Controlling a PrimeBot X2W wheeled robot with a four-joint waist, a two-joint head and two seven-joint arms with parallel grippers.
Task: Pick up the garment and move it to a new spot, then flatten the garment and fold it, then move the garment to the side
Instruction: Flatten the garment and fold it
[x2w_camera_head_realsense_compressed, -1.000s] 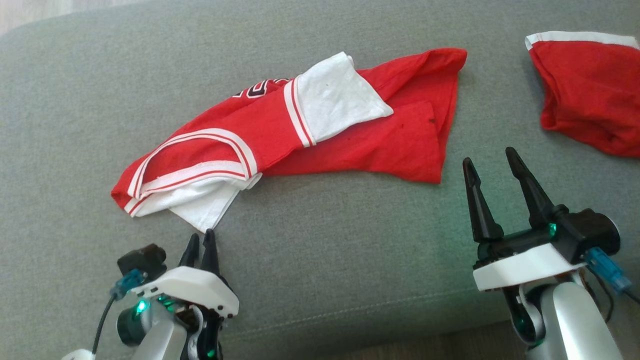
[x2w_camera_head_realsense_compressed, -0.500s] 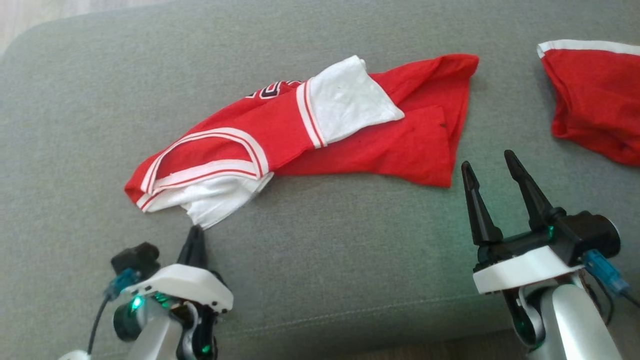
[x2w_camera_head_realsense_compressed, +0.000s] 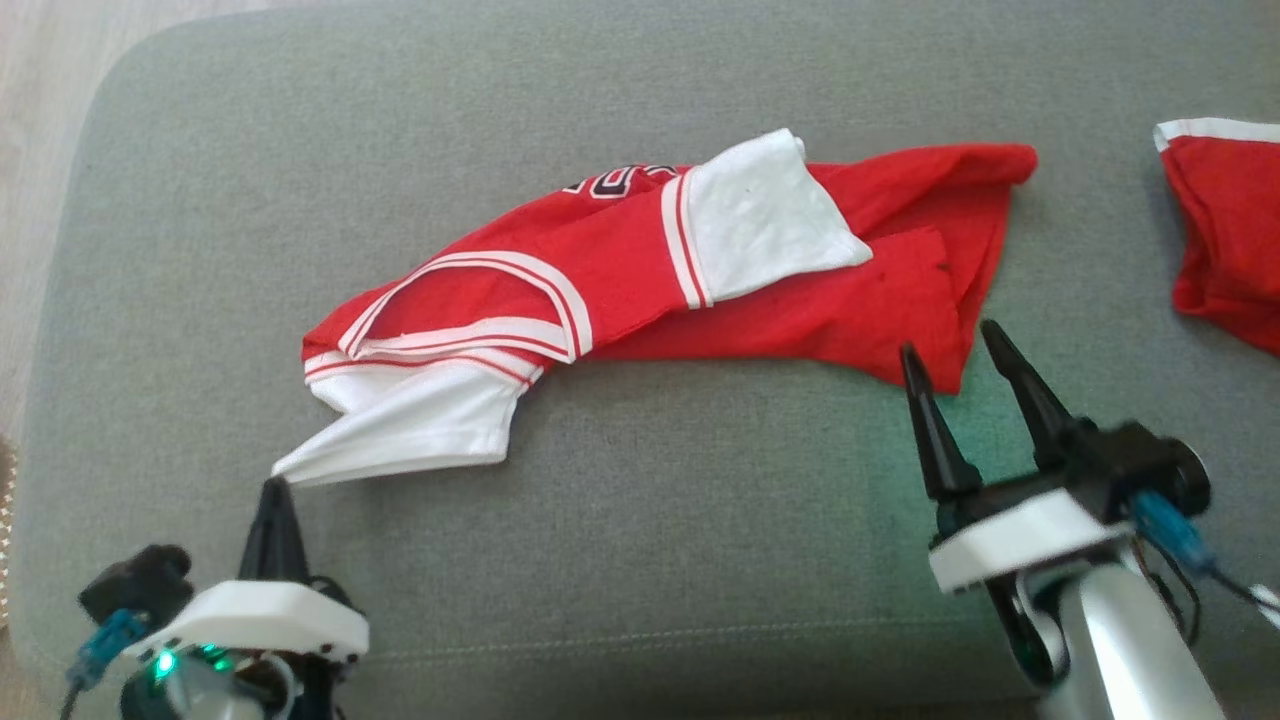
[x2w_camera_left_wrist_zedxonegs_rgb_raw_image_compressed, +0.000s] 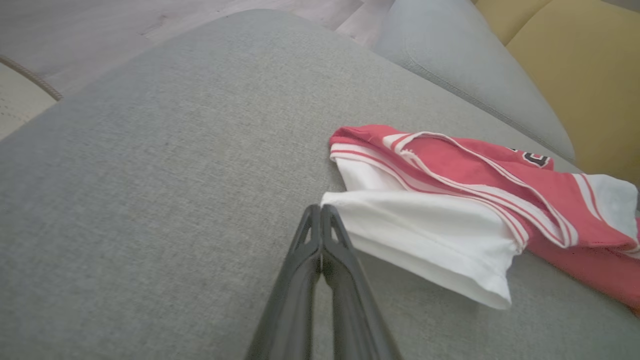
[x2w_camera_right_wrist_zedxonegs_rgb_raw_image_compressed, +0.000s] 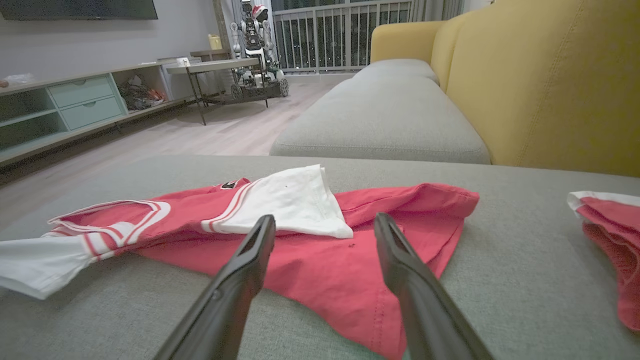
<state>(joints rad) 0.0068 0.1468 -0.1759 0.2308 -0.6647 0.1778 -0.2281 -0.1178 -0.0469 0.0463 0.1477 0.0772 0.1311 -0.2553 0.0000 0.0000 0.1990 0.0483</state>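
— At the near left edge, what has the left gripper (x2w_camera_head_realsense_compressed: 275, 492) got?
— It is pinched shut on the corner of the white sleeve (x2w_camera_head_realsense_compressed: 420, 430), which tapers to a point at the tips.
— And the right gripper (x2w_camera_head_realsense_compressed: 945, 340)?
— Its jaws are wide and it holds nothing. The tips sit just at the red hem of the jersey (x2w_camera_head_realsense_compressed: 620, 270).
— How will the jersey handle?
— Light, soft and limp, I'd judge. Pulled by one corner, it would likely trail in a rope rather than spread. Thin knit may also slip from a small pinch.
— So where should the second hold go?
— On the hem corner by the right gripper, where the stitched edge gives more to bite.
— And farther off?
— The jersey lies crumpled across the middle of the cushion (x2w_camera_head_realsense_compressed: 700, 560). Another red garment (x2w_camera_head_realsense_compressed: 1220, 240) sits well apart at the right.
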